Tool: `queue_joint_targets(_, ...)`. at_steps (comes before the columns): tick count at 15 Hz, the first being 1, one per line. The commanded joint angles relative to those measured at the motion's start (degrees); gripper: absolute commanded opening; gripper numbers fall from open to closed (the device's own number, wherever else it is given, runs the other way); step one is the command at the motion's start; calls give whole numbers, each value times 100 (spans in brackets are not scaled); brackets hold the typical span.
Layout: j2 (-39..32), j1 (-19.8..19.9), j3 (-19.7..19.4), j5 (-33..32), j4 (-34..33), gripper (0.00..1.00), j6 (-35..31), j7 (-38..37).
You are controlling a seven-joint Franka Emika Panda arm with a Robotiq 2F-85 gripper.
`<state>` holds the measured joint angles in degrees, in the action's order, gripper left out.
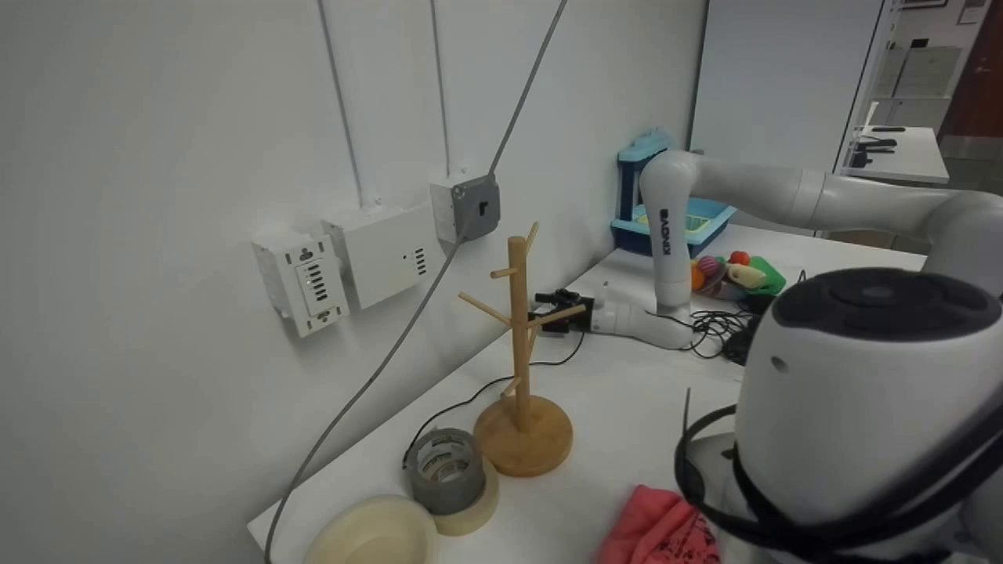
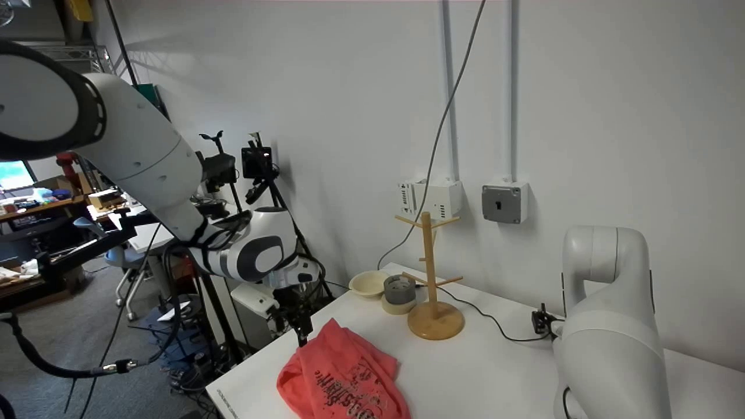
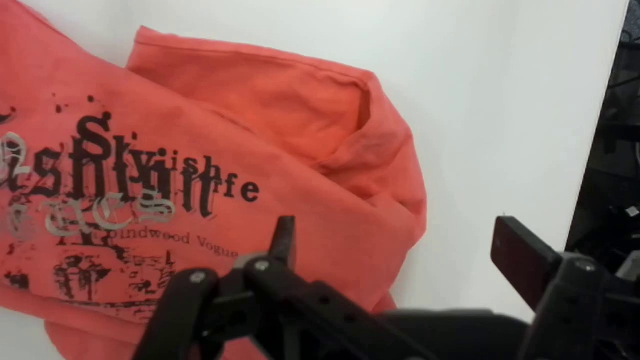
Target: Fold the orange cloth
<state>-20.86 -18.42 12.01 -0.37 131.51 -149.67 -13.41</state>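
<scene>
1. Gripper: released, jaws spread wide. In wrist view, one finger overlaps the cloth, other finger over bare tabletop; contact can't tell.
2. Orange cloth: on white table, near edge, rumpled, dark print facing up.
3. Wooden stand: upright, apart from cloth.
4. Gray tape roll sits on tan roll, just beside stand's base; cream bowl next to them.
5. Second arm: well apart from cloth.

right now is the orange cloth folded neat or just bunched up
Bunched up: in the wrist view the orange cloth lies creased and overlapping itself, its outline uneven.
</scene>
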Motion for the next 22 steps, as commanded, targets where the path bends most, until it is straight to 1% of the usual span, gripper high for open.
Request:
queue_joint_targets(1, -465, -324, -211, -360, -243, 100, -305, -361)
queue_joint_targets(4, -710, -547, -308, -504, -308, 100, -449, -492)
queue_joint_targets(7, -875, -803, -498, -718, -344, 100, -610, -605)
queue_joint_targets(11, -1031, -1263, -934, -1231, -325, 100, -898, -885)
queue_joint_targets(14, -1130, -1506, -1153, -1464, -308, 100, -1051, -1038)
queue_joint_targets(18, -1236, -1693, -1332, -1467, -332, 100, -1216, -1042)
queue_joint_targets(22, -1334, -1754, -1418, -1408, -352, 100, -1257, -1008)
